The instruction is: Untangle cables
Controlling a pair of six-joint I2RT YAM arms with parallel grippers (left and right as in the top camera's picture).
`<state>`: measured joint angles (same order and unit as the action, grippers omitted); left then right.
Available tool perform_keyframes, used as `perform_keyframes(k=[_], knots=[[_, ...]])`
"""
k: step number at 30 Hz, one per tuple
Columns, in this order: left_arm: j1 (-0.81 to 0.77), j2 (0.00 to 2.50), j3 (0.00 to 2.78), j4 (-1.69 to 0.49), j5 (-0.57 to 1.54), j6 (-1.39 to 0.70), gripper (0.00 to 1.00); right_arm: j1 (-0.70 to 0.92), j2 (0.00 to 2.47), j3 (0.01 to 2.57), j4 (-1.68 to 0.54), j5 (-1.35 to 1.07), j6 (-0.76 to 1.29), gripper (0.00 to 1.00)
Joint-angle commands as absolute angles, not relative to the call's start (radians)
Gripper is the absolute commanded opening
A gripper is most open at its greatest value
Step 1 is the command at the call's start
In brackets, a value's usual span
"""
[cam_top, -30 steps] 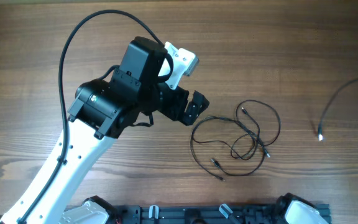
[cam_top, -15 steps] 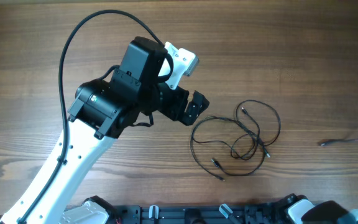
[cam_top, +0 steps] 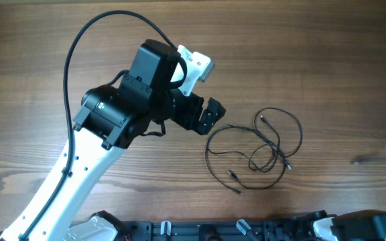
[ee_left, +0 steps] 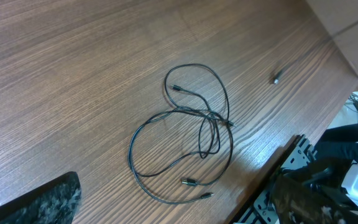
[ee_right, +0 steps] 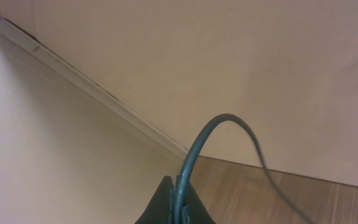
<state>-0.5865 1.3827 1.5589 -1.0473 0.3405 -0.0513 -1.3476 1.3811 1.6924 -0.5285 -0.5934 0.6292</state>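
We're working over a wooden table [cam_top: 313,40], w/ the big left arm [cam_top: 112,120] reaching in from the near-left corner and filling much of the overhead view. The right arm [cam_top: 364,222] is showing only as a sliver at the near-right edge. The left gripper [cam_top: 206,117] is hovering just beside the left rim of the cables [cam_top: 256,150], jaws standing wide apart, gripping nothing. The cables are lying right of centre: thin black wires in loose overlapping loops, meeting at a crossing [ee_left: 210,119], w/ small plugs [ee_left: 190,182] poking out on the near side. The right gripper [ee_right: 176,202] is pinching shut on a single cable [ee_right: 207,134], which is arcing up from btwn its fingers. A lone plug [ee_left: 277,78] is lying well apart from the bundle, prob. that same cable's end. We're judging that one strand is separated off and the rest is waiting. The next move prob. calls for the right gripper setting its cable down and letting go.
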Motion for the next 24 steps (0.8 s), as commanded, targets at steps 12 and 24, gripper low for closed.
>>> perform_keyframes(k=[12, 24], knots=[[-0.587, 1.390, 1.571, -1.045, 0.339, -0.061, 1.00, -1.362, 1.422, 1.706, -0.810, -0.439, 0.571, 0.04], [-0.587, 1.390, 1.571, -1.045, 0.339, -0.061, 1.00, -1.361, 1.529, 1.644, -0.879, -0.440, 0.553, 0.04]])
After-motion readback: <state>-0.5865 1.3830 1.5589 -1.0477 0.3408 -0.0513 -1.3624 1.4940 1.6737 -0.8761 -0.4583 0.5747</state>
